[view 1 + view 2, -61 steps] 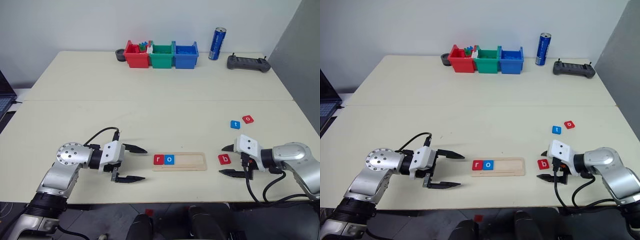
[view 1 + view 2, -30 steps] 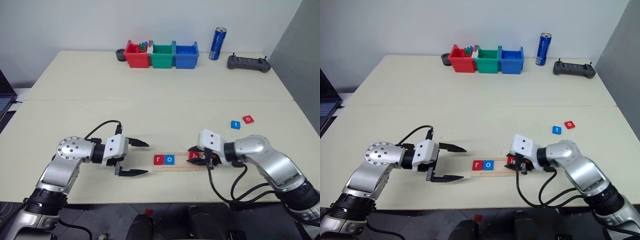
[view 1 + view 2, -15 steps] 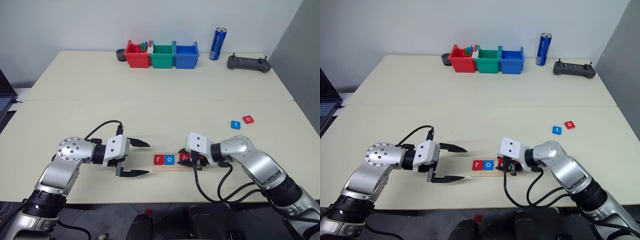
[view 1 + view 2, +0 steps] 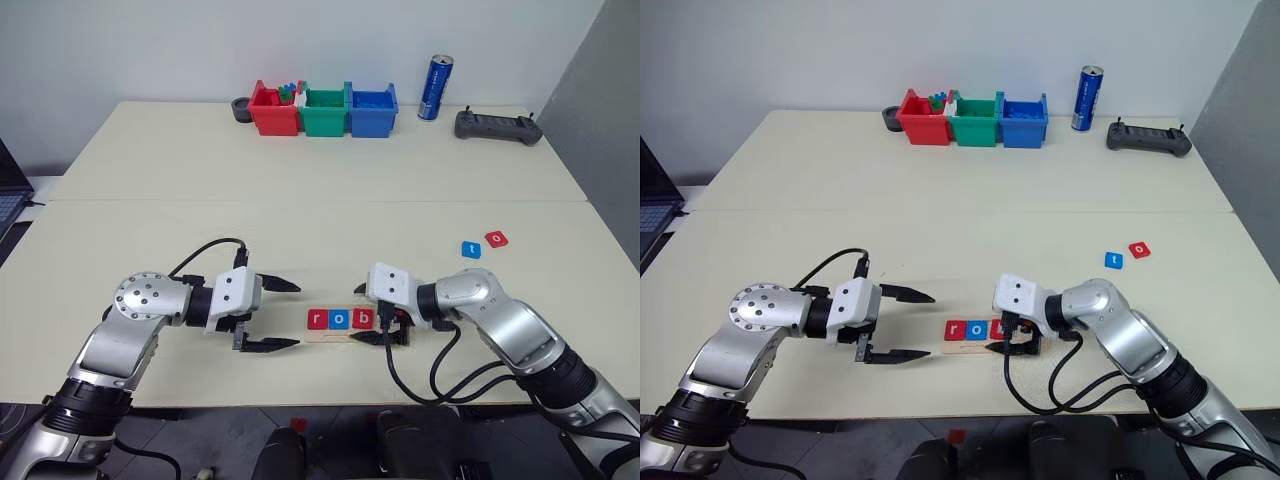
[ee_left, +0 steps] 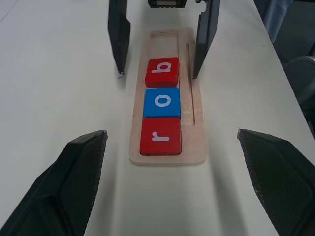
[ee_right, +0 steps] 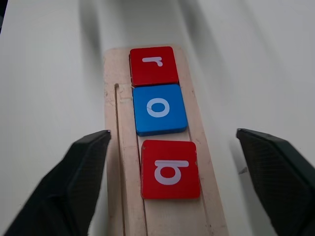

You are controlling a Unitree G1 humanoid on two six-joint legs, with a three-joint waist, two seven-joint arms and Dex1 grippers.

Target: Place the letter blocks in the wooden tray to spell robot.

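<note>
Lower centre of the head view: wooden tray (image 4: 392, 340) on the table (image 4: 300, 210), holding red r block (image 4: 318, 319), blue o block (image 4: 340, 319), red b block (image 4: 362, 319) side by side.
Right gripper (image 4: 372, 313): jaws spread, straddling the b block, not pinching it.
Left gripper (image 4: 285, 315): jaws spread, empty, left of the tray.
Right of frame: blue t block (image 4: 471, 249) and red o block (image 4: 496, 239), loose.

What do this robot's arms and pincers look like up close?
Both arms are smooth silver-grey metal with rounded joints. The left arm has a round silver disc dotted with small holes. Each wrist carries a blocky white housing, and a black cable loops loosely outside each arm. The left gripper and right gripper each have two slim, tapering black fingers with a finely textured surface.
</note>
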